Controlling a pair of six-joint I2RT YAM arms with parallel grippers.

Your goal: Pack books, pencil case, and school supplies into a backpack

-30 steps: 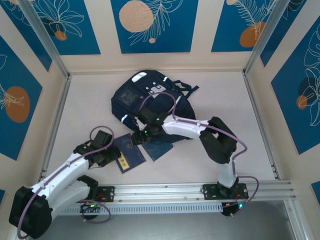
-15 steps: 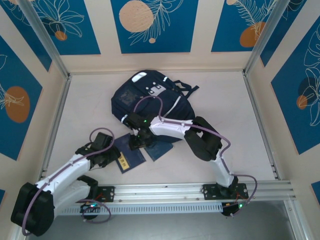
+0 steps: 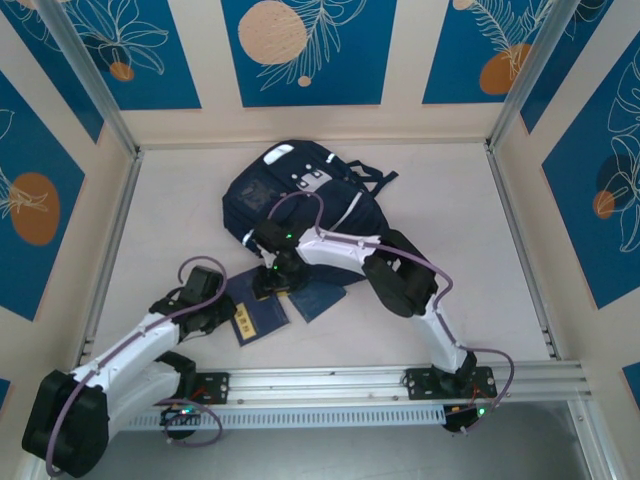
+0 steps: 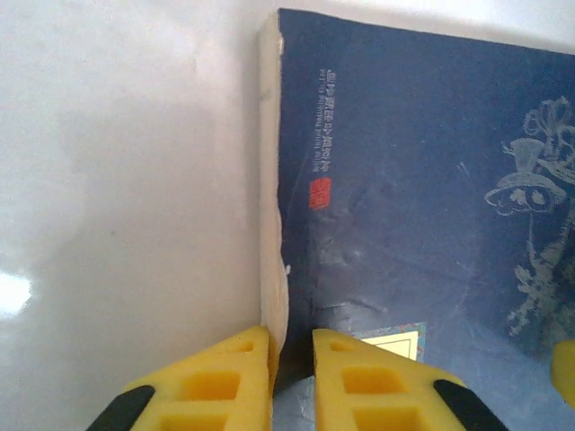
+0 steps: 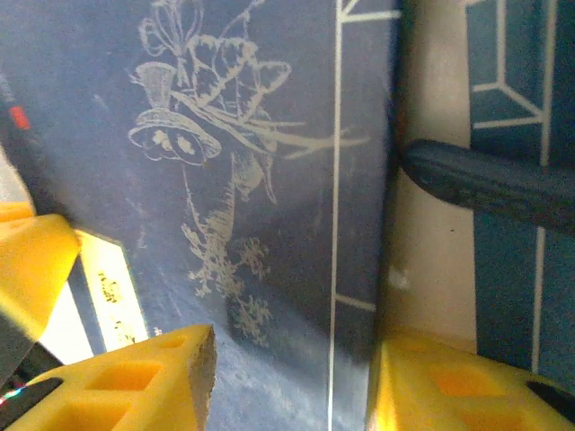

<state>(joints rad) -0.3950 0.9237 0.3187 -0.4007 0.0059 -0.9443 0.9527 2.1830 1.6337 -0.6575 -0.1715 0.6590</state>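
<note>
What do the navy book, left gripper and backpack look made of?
navy book: paper, matte card cover; cream page edges show.
left gripper: yellow, likely moulded plastic; hollow cells.
backpack: seemingly woven fabric, soft folds, white reflective patches.

Bright, even overhead light; glare patch on table [image 4: 13, 292]; book [image 4: 404, 180] close-ups soft, hazy.

backpack [image 3: 300, 195] at table's [image 3: 470, 260] rear centre, books [image 3: 265, 315] flat on table just before it
</note>
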